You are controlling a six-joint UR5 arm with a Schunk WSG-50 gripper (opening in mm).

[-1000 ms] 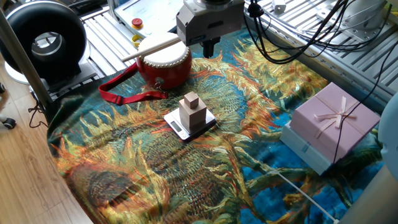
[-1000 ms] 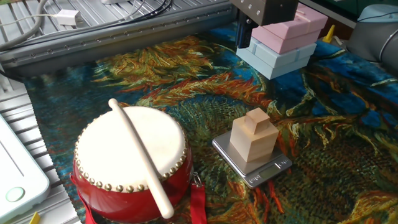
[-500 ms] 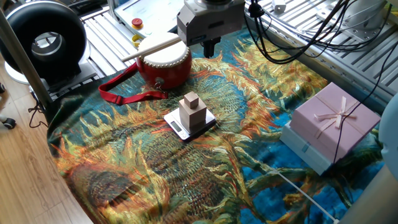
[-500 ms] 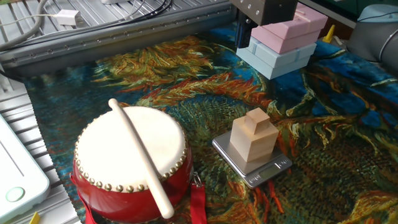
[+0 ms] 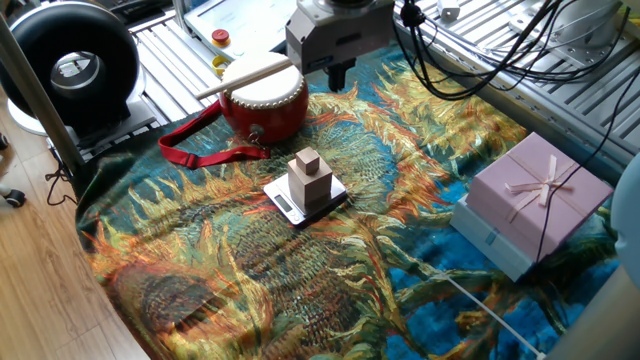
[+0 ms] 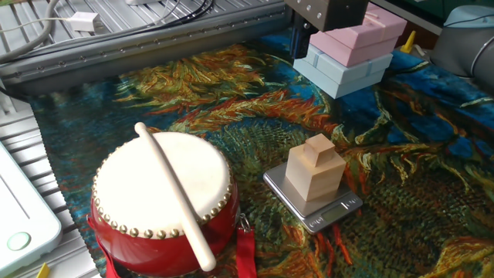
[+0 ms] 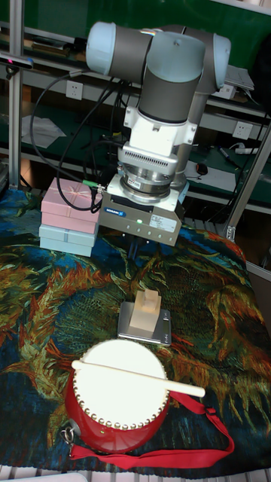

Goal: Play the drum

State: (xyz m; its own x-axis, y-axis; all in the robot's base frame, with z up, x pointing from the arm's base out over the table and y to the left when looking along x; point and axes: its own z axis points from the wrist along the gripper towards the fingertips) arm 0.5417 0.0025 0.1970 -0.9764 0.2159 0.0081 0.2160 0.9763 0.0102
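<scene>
The drum (image 5: 266,108) stands at the far left of the patterned cloth, with a red body, a cream skin (image 6: 162,184) and a red strap (image 5: 196,142) trailing off it. A pale wooden stick (image 6: 174,196) lies loose across the skin, also seen in the tall view as the stick (image 7: 138,377) on the drum (image 7: 114,399). My gripper (image 5: 339,76) hangs in the air just right of the drum, beyond it in the other fixed view (image 6: 302,42). Its dark fingers look pressed together and hold nothing.
A wooden stepped block (image 5: 309,180) sits on a small scale (image 6: 312,207) mid-cloth. Stacked pink and pale-blue gift boxes (image 5: 535,195) stand at the right. A black round fan (image 5: 72,66) is at the far left, off the cloth. Cables (image 5: 470,50) hang behind the arm.
The gripper has drifted very slightly. The drum, stick and block have not moved.
</scene>
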